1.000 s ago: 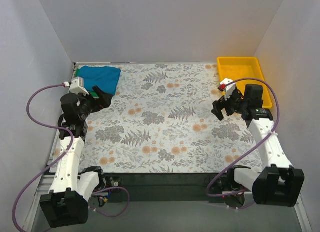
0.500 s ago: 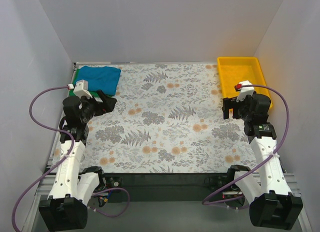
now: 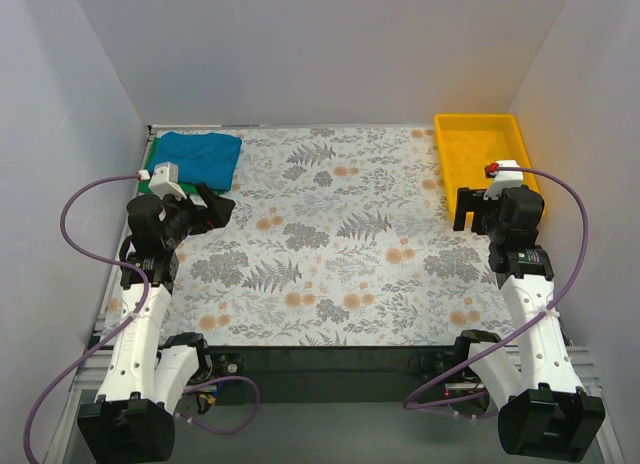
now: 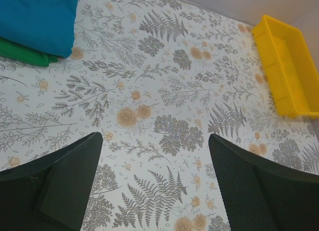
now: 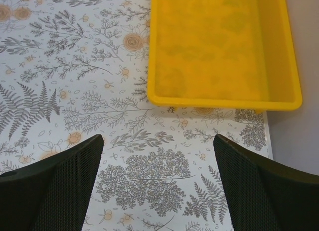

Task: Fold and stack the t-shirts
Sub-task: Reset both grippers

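Left tool (image 3: 216, 208) over floral tablecloth (image 3: 330, 274), white walls (image 3: 320, 54)

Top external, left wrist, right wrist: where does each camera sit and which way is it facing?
Top external: above and behind the bases, looking down on the floral table; left arm and right arm both show.
Left wrist: above the table's left side, facing the teal t-shirt on the green t-shirt and the yellow tray; open jaws at bottom.
Right wrist: looks down on the tray's near end; open jaws at bottom.
Both wrist views share the tray.
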{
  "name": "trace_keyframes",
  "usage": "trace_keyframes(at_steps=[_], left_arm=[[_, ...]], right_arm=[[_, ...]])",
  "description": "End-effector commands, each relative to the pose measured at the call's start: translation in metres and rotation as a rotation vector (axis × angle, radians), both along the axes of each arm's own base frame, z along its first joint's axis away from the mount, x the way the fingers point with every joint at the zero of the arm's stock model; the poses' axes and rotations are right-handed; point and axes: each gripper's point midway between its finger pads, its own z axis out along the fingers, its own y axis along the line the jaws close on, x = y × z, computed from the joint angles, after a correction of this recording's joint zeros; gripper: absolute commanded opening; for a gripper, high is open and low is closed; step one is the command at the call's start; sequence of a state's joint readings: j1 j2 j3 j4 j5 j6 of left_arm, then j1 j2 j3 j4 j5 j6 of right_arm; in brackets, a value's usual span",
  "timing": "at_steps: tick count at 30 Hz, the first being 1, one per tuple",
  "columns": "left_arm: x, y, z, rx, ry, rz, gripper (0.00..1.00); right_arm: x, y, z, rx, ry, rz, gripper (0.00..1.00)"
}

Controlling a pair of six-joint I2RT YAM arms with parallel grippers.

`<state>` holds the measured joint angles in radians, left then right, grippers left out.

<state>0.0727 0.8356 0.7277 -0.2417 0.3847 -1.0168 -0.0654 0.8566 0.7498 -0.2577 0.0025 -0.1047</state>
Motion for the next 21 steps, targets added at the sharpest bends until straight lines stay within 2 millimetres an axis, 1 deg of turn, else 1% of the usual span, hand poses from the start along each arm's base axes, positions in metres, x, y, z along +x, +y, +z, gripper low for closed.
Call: trace_keyframes(at_steps=[1,10,21], left_arm=[[-0.005,-0.0013,-0.0013,0.017,-0.002,-0.009,0.88],[-0.0053,-0.0002,-0.0029,0.029,-0.005,-0.005,0.88],[-0.0046,0.0,-0.0028,0.031,-0.007,-0.004,0.88]], right_arm=[[0.0055,-0.0097,0.0203,-0.001,-0.083,-0.062,0.97],[0.0061,-0.0088,0.0153,0.004,-0.077,-0.057,0.97],[0.0065,-0.0119,0.0146,0.004,-0.074,-0.076,0.97]])
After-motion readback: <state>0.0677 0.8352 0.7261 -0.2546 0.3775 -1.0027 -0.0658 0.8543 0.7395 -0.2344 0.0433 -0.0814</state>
